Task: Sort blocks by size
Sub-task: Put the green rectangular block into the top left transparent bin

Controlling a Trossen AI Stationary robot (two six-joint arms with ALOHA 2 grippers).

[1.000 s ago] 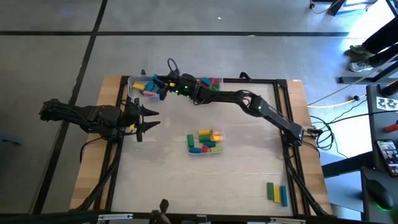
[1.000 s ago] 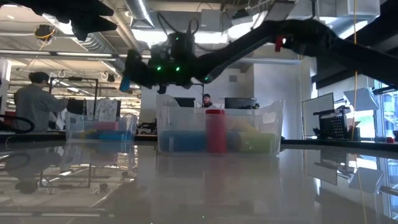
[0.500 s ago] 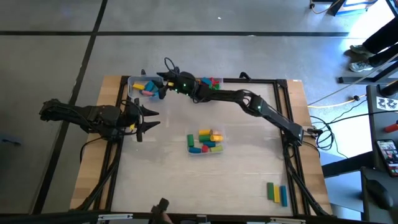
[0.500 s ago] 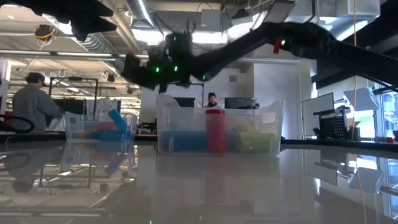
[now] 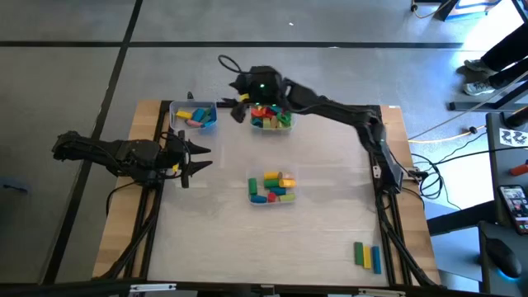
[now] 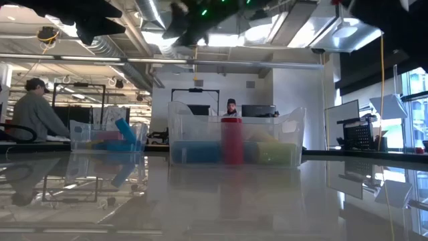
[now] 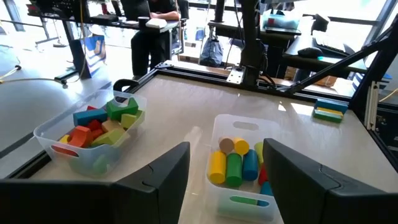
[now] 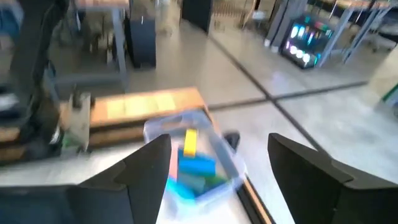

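I am working in what looks like a robotics lab: bare ceiling ducts and strip lights (image 6: 144, 20) overhead, a polished grey concrete floor (image 5: 74, 66), desks with dark computer monitors (image 6: 257, 111), and a seated person (image 6: 37, 114) at far left.

Grey concrete floor (image 5: 247, 25) surrounds the table (image 5: 322, 239). Beyond the table, desks with monitors (image 6: 257, 110), a seated person (image 6: 37, 114), and ceiling ducts (image 6: 110, 47) under bright lights.

Coloured blocks (image 5: 271, 187) fill three clear tubs (image 5: 195, 115) — perhaps three more lie loose (image 5: 367, 255).
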